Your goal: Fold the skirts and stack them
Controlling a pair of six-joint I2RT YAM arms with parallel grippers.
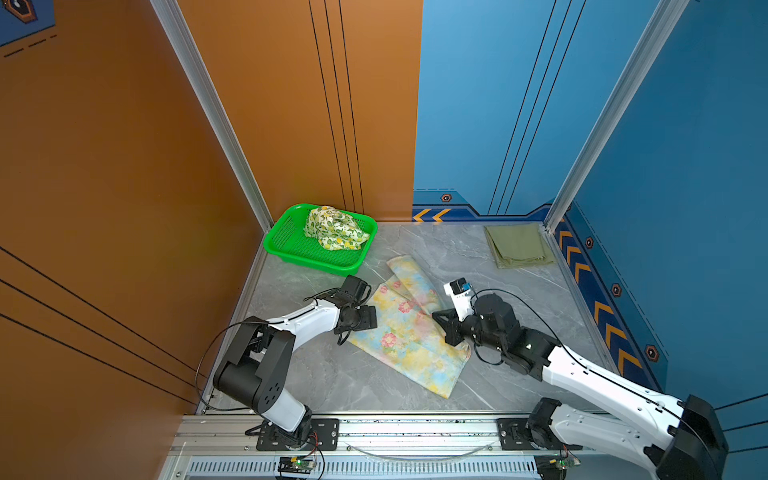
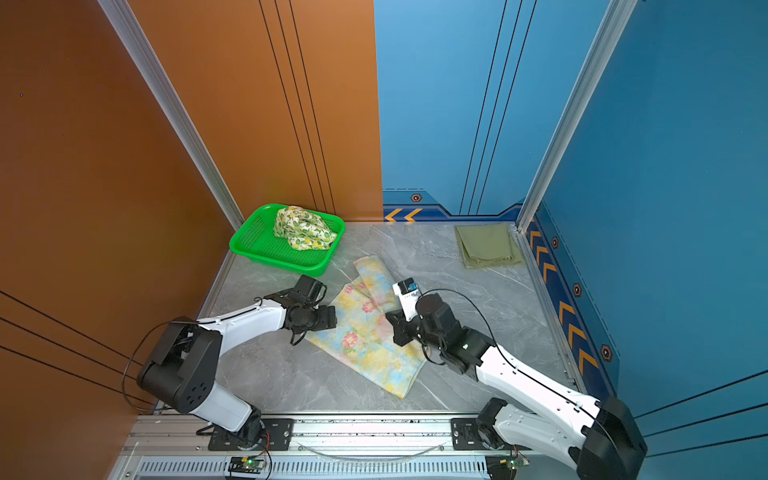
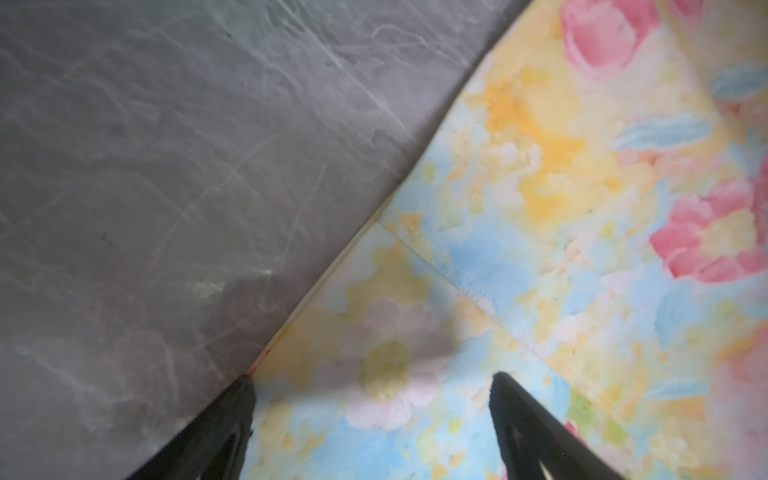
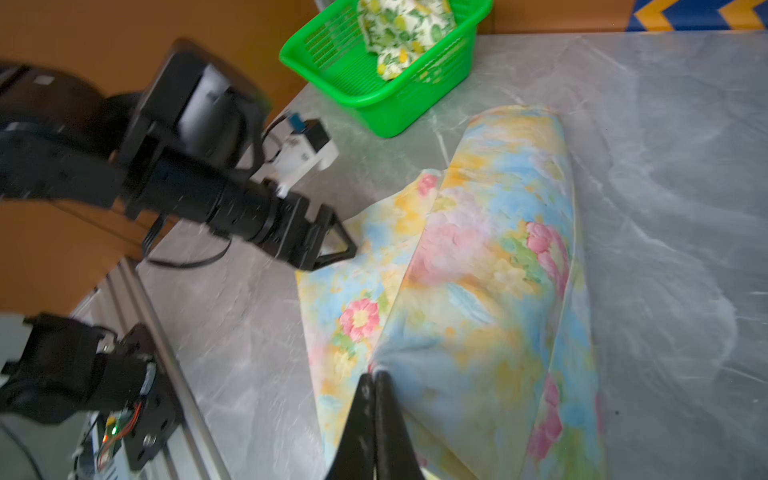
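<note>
The pastel blue-yellow skirt (image 1: pixel 409 332) (image 2: pixel 365 336) with pink flowers lies mid-table, partly folded, one long strip doubled over toward the back. My right gripper (image 4: pixel 374 374) (image 1: pixel 440 322) is shut on its right edge, and the cloth (image 4: pixel 478 270) hangs from the raised pinch. My left gripper (image 3: pixel 372 380) (image 1: pixel 368 318) (image 4: pixel 340 245) hovers open over the skirt's left edge (image 3: pixel 540 208), holding nothing. The olive-green skirt (image 1: pixel 519 245) (image 2: pixel 486 245) lies folded at the back right corner. The lemon-print skirt (image 1: pixel 334 228) (image 2: pixel 303 228) (image 4: pixel 403 29) sits bunched in the basket.
A bright green perforated basket (image 1: pixel 291 245) (image 2: pixel 249 245) (image 4: pixel 374 104) stands at the back left corner. The grey marble tabletop (image 1: pixel 519 299) is walled by orange panels on the left and blue ones on the right. An aluminium rail (image 1: pixel 374 432) carrying both arm bases runs along the front.
</note>
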